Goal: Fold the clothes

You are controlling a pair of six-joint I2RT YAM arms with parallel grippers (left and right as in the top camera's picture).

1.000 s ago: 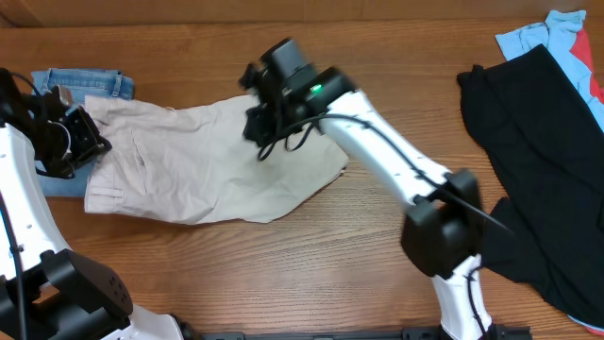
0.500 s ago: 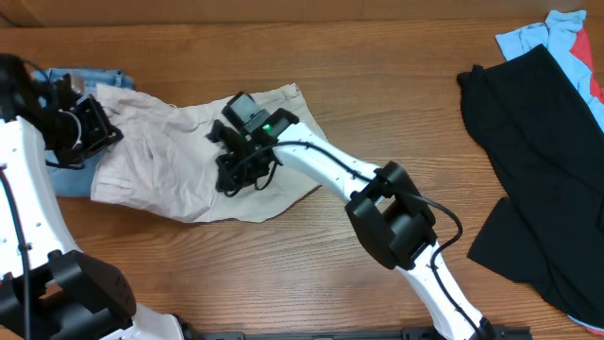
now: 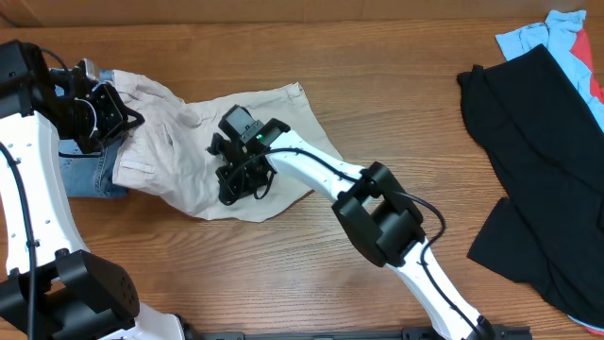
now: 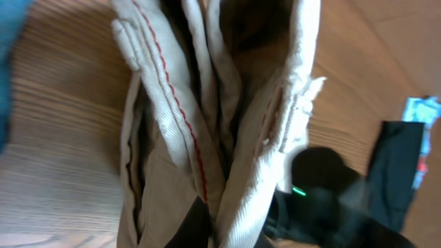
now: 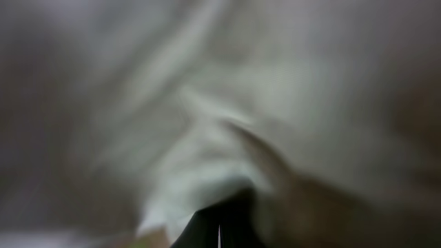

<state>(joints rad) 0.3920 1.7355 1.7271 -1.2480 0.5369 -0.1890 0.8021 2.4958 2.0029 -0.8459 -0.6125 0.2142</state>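
Observation:
The beige shorts (image 3: 179, 142) lie crumpled across the left half of the table. My left gripper (image 3: 121, 115) is shut on their bunched waistband end and holds it raised high. In the left wrist view the folded layers with red stitching (image 4: 207, 103) rise from between my dark fingers (image 4: 189, 224). My right gripper (image 3: 229, 179) is down on the middle of the shorts, shut with cloth pinched at its tips. In the right wrist view, blurred pale fabric (image 5: 220, 103) fills the frame above the closed dark fingertips (image 5: 238, 220).
Blue jeans (image 3: 83, 175) lie under the shorts' left end. A large black garment (image 3: 538, 142) covers the right side, with a light blue and red cloth (image 3: 566, 28) behind it. Bare wooden table (image 3: 396, 66) lies between them.
My right gripper swept left and toward the front, pulling the shorts' right part inward. My left gripper carried the waistband end back and slightly right, uncovering more of the jeans.

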